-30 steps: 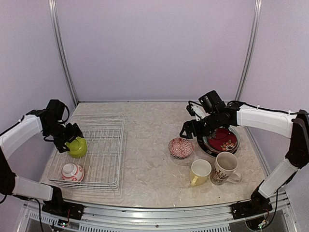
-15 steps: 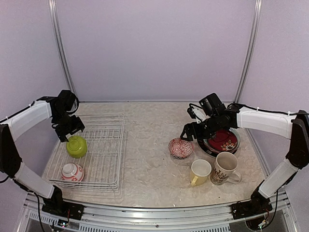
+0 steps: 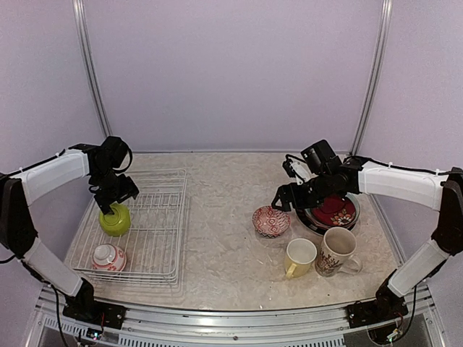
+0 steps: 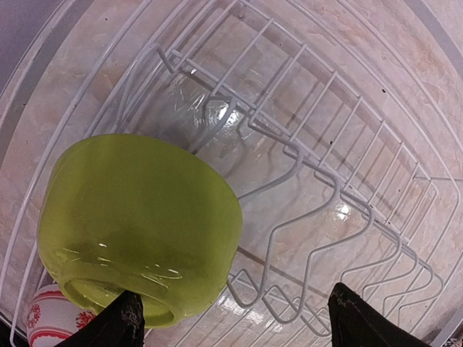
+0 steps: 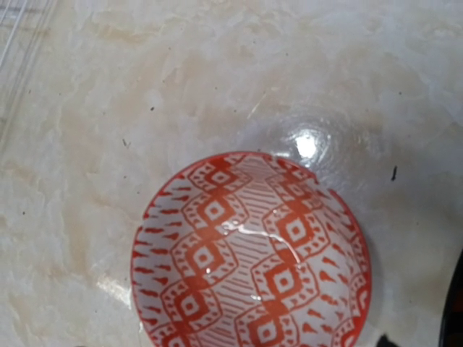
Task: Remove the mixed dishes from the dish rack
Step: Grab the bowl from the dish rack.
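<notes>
The white wire dish rack (image 3: 160, 217) lies on the left of the table. In it rest an overturned lime-green bowl (image 3: 114, 220) and, nearer the front, a red-white patterned bowl (image 3: 108, 256). My left gripper (image 3: 116, 198) hovers open just behind and above the green bowl (image 4: 137, 224). One of its fingertips (image 4: 129, 322) is by the bowl's base and the other is over bare rack wires (image 4: 325, 144). My right gripper (image 3: 284, 202) hangs open over another red-white patterned bowl (image 3: 271, 220), which stands upright on the table (image 5: 253, 260). Only a dark sliver of its fingers shows in the right wrist view.
A stack of plates topped by the dark red floral plate (image 3: 334, 211) sits at the right under my right forearm. A yellow mug (image 3: 299, 256) and a cream patterned mug (image 3: 337, 251) stand in front of it. Bare marble tabletop (image 3: 224, 238) lies between the rack and the bowl.
My left gripper has swung back and to the right along the rack's far-left corner and now hangs over the green bowl, which has stayed put. The right arm has barely shifted.
</notes>
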Controlling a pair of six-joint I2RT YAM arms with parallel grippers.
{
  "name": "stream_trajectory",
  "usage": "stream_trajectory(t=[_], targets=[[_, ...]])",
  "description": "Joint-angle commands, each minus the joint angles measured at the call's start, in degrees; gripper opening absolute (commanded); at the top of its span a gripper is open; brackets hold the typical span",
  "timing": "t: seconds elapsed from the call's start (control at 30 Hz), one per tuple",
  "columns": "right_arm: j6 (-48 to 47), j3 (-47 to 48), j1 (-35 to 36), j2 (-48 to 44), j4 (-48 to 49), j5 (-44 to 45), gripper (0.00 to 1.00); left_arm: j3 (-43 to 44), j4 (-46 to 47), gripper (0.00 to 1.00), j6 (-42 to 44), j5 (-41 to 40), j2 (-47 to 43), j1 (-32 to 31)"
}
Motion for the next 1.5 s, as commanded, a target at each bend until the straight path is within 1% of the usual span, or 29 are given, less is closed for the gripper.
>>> stream_trajectory(t=[0.0, 0.2, 0.43, 0.73, 0.83, 0.93, 1.0, 1.07, 1.17, 1.23, 1.3, 1.4, 1.47], targets=[[0.38, -0.82, 0.37, -2.06, 0.31, 0.43, 0.83, -1.64, 0.46, 0.85, -1.72, 0.52, 2.07, -0.98], [0.55, -0.94, 0.34, -2.13, 0.54, -0.10, 0.83, -6.59, -0.69, 0.88, -6.17, -0.49, -0.05, -4.07], [0.58, -0.67, 0.40, -1.90, 0.80, -0.69, 0.83, -14.73, -1.28, 0.90, -11.05, -2.55, -3.19, -4.29], [0.76, -0.65, 0.39, -1.42, 1.44, -1.48, 0.83, -22.11, -4.39, 0.92, -17.60, -2.88, -10.83, -6.39], [0.76, -0.38, 0.34, -0.98, 1.66, -2.18, 0.83, -20.94, -4.06, 0.92, -15.30, -3.29, -13.94, -7.74], [0.69, 0.02, 0.32, -0.63, 1.47, -2.35, 0.83, -17.16, -4.82, 0.93, -11.11, -3.45, -16.21, -8.19], [0.61, 0.28, 0.39, -0.75, 1.23, -2.14, 0.83, -13.87, -5.44, 0.93, -8.08, -2.41, -16.81, -8.16], [0.68, 0.18, 0.39, -1.01, 1.18, -1.75, 0.83, -12.37, -5.48, 0.94, -5.86, -0.73, -17.92, -8.16], [0.93, -0.32, 0.39, -1.36, 1.37, -1.69, 0.83, -12.35, -3.30, 0.93, -3.36, 3.90, -21.80, -8.26], [1.11, -0.68, 0.37, -1.48, 1.66, -1.78, 0.83, -12.69, -2.79, 0.92, -2.69, 5.16, -24.94, -8.22], [1.23, -1.06, 0.38, -1.57, 2.09, -1.84, 0.83, -12.84, -3.13, 0.91, -2.29, 4.77, -27.90, -8.03], [1.17, -1.04, 0.35, -1.27, 2.24, -2.24, 0.83, -11.71, -5.70, 0.91, -2.15, 2.68, -31.12, -5.44], [0.93, -0.80, 0.39, -1.07, 2.24, -2.28, 0.83, -10.27, -9.49, 0.92, -4.71, 1.82, -31.31, -1.86]])
